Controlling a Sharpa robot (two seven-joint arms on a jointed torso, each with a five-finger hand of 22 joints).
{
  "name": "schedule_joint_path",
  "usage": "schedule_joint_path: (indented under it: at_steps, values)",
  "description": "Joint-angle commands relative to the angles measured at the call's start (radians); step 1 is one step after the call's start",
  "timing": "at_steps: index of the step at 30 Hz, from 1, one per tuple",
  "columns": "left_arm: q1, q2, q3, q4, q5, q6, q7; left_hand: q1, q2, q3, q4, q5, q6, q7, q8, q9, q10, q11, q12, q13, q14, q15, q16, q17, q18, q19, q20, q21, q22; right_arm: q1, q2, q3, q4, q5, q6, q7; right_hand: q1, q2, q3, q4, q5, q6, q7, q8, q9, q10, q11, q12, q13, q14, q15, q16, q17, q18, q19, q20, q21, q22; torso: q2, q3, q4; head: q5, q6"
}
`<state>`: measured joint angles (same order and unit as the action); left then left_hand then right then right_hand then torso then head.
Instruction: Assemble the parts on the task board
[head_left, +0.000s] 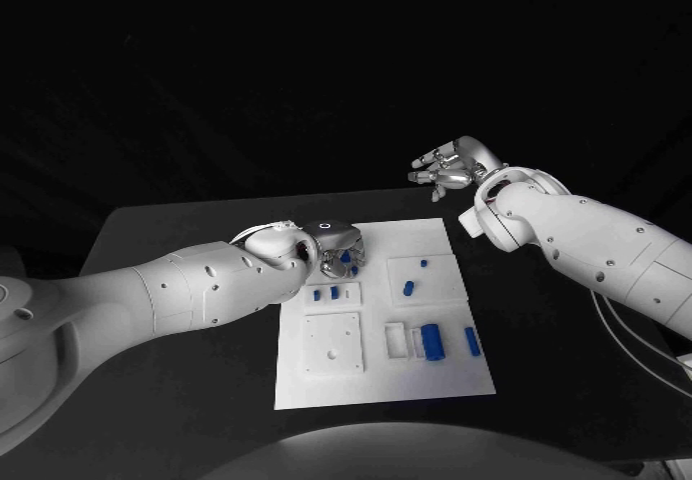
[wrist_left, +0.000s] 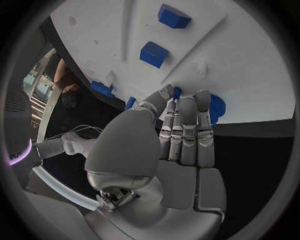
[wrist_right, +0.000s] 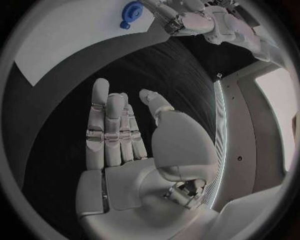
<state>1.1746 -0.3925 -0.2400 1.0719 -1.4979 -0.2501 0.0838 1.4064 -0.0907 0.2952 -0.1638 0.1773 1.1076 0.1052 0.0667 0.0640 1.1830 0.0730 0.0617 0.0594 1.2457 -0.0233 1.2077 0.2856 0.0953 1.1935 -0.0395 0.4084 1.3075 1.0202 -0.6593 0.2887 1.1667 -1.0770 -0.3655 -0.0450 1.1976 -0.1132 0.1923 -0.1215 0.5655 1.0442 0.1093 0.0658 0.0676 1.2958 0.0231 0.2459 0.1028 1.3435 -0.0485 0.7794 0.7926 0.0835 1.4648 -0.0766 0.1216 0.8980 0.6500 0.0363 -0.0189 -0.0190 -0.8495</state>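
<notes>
Left hand fingers together, tips at blue part (grip unclear); right hand spread, empty, off task board.

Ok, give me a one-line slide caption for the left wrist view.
Left robot hand reaches onto the white task board, fingertips at a round blue part.

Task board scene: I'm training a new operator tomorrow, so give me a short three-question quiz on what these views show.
1. True or false: the right hand holds a blue part.
2. Which hand is at the task board? A) left B) right C) both
3. Fill in: in the left wrist view, the left hand has its fingertips at the board's edge, against a ____ part.

Key: 1 false, it hangs open over the black table beyond the board; 2 A; 3 blue.
</notes>
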Motion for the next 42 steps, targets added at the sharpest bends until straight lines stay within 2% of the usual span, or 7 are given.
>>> schedule_joint_path:
  at_steps: [1,14,21,30,33,42]
  values:
    - [-0.002,0.005,0.000,-0.001,-0.010,0.021,0.002,-0.008,0.002,0.007,0.002,0.005,0.008,-0.002,-0.004,-0.001,0.002,-0.002,-0.003,-0.001,0.006,0.000,0.004,-0.001,0.010,-0.005,-0.002,0.004,0.023,0.000,0.001,0.001,0.001,0.001,0.003,0.012,-0.005,-0.001,-0.004,0.004,0.005,0.001,0.006,-0.003,-0.001,-0.003,0.002,-0.006,-0.001,-0.007,-0.001,0.005,-0.001,0.019,0.030,0.006,-0.004,-0.001,0.000,-0.0007,-0.0001,-0.001,-0.001]
    - [-0.009,0.014,0.000,-0.018,-0.010,0.040,-0.004,-0.014,0.013,0.009,0.011,0.001,0.016,0.001,-0.003,-0.001,0.010,-0.003,-0.003,-0.001,0.012,0.001,0.006,-0.003,0.012,-0.004,-0.001,0.011,0.022,0.000,0.001,0.001,0.002,0.001,0.004,0.011,-0.005,-0.001,-0.004,0.004,0.005,0.001,0.006,-0.003,-0.001,-0.003,0.002,-0.006,-0.001,-0.007,-0.001,0.005,-0.001,0.019,0.030,0.006,-0.004,-0.001,0.000,-0.0007,-0.0001,-0.002,-0.003]
    - [-0.011,0.016,0.000,-0.020,-0.010,0.051,-0.004,-0.013,0.023,0.003,0.019,0.000,0.042,-0.002,-0.002,0.000,0.044,-0.010,-0.002,-0.001,0.018,0.000,0.012,-0.002,0.013,0.001,-0.001,0.015,0.021,0.000,0.001,0.001,0.002,0.001,0.004,0.012,-0.005,-0.001,-0.004,0.005,0.005,0.003,0.006,-0.003,-0.001,-0.002,0.002,-0.006,-0.003,-0.008,0.000,0.005,-0.003,0.019,0.029,0.006,-0.004,-0.005,0.000,-0.0008,0.0001,-0.002,-0.004]
    - [-0.012,0.017,0.000,-0.021,-0.010,0.049,-0.006,-0.005,0.048,-0.024,0.027,-0.002,0.071,-0.009,-0.003,0.000,0.089,-0.024,-0.002,0.000,0.038,-0.007,0.022,0.002,0.010,0.012,-0.007,0.022,0.020,0.000,0.001,0.001,0.004,0.001,0.004,0.012,-0.005,-0.001,-0.004,0.005,0.005,0.003,0.006,-0.003,-0.001,-0.002,0.002,-0.006,-0.003,-0.008,0.000,0.005,-0.003,0.019,0.029,0.006,-0.004,-0.005,0.000,-0.0007,-0.0001,-0.002,-0.006]
    - [-0.013,0.016,0.001,-0.021,-0.010,0.045,-0.005,-0.012,0.071,-0.032,0.043,0.004,0.091,-0.014,-0.002,0.001,0.102,-0.030,-0.002,0.000,0.048,-0.011,0.024,0.003,0.008,0.019,-0.010,0.024,0.019,0.000,0.001,0.001,0.004,0.001,0.004,0.012,-0.008,0.001,-0.004,0.008,0.007,0.003,0.006,-0.003,-0.001,-0.002,0.002,-0.006,-0.004,-0.009,0.000,0.005,-0.004,0.019,0.029,0.006,-0.004,-0.007,0.000,-0.0007,0.0001,-0.002,-0.006]
    - [-0.016,0.007,0.001,-0.017,-0.002,0.003,0.001,0.004,0.084,-0.038,0.027,-0.004,0.110,-0.015,-0.003,0.001,0.121,-0.037,-0.002,0.001,0.071,-0.021,0.027,0.011,0.004,0.036,-0.022,0.030,0.021,0.000,0.001,0.001,0.004,0.001,0.004,0.012,-0.008,0.001,-0.003,0.008,0.007,0.003,0.006,-0.003,-0.001,-0.002,0.002,-0.006,-0.004,-0.009,0.000,0.005,-0.005,0.019,0.030,0.006,-0.004,-0.007,0.000,-0.0020,0.0001,-0.002,-0.002]
